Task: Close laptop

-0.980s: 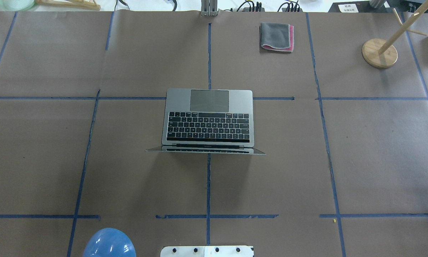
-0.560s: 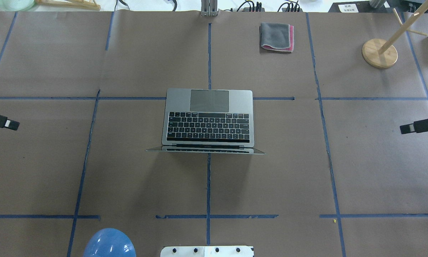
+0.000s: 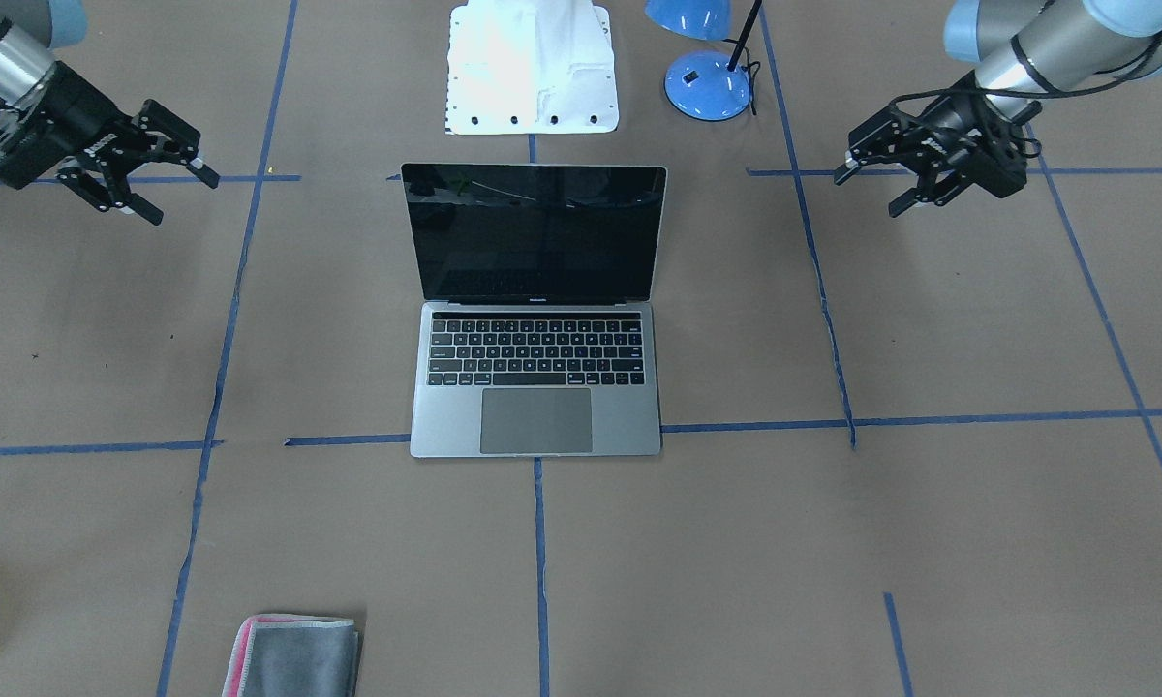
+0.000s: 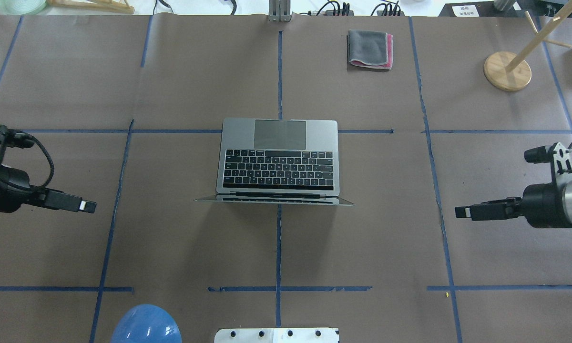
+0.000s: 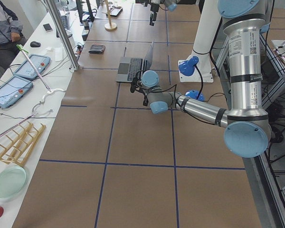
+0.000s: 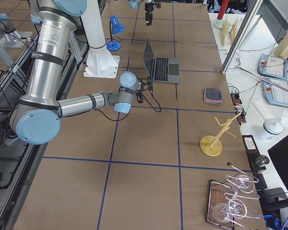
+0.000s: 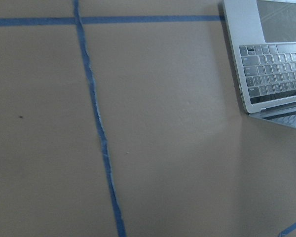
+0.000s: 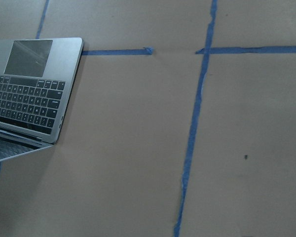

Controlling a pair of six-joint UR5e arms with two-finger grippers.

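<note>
The laptop [image 4: 279,157] stands open in the middle of the table, its black screen [image 3: 537,232] upright and facing away from the robot base. It also shows in the left wrist view [image 7: 271,59] and the right wrist view [image 8: 29,89]. My left gripper [image 4: 83,206] hovers well to the laptop's left, open and empty; in the front view [image 3: 869,192] its fingers stand apart. My right gripper [image 4: 462,212] hovers well to the laptop's right, open and empty, as the front view [image 3: 183,198] shows. Neither touches the laptop.
A folded grey-and-pink cloth [image 4: 369,49] lies at the far side. A wooden stand [image 4: 507,71] is at the far right. A blue lamp [image 3: 707,77] and the white robot base [image 3: 533,68] sit behind the laptop's lid.
Both arms have come in from the table's sides and moved inward toward the laptop. The laptop has not moved.
</note>
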